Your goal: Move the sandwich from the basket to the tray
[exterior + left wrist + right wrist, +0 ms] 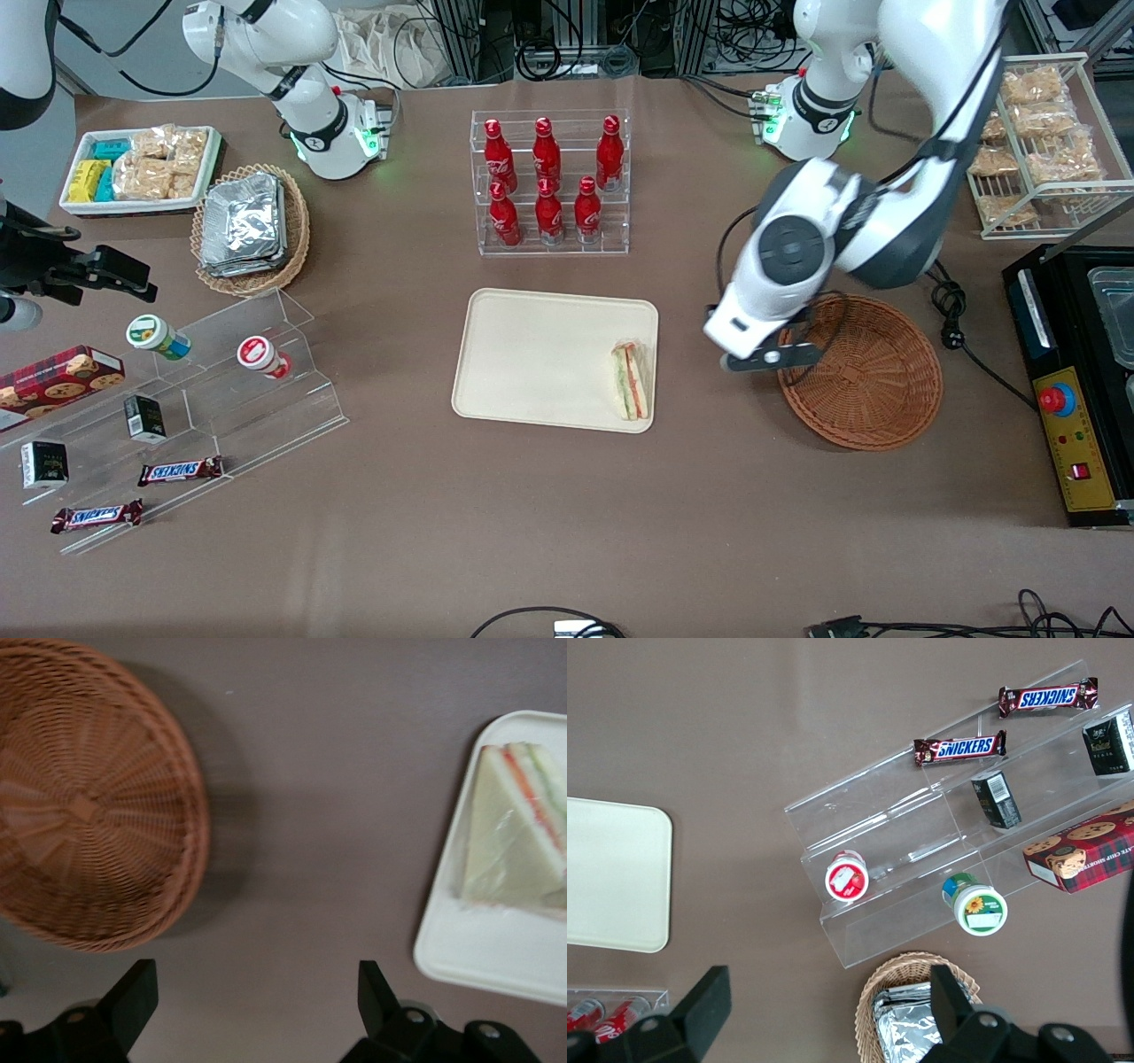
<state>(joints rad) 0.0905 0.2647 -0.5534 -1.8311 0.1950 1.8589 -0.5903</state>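
left arm's black two-finger gripper (248, 1010) hangs above bare brown table cloth (549, 532) between basket and tray, fingers (133, 997) spread wide, holding nothing. arm bent at the elbow, wrist pointing down. round reddish-brown wicker basket (873, 377) lies just beside the gripper, at about 3 o'clock from it in the front view, with nothing in it. large cream rectangular plastic tray (532, 354) lies at 9 o'clock. wrapped triangular sandwich (630, 381) rests in the tray at the edge nearest the gripper. legible writing: "snickers" on two brown bars (180, 470) toward the parked arm's end.
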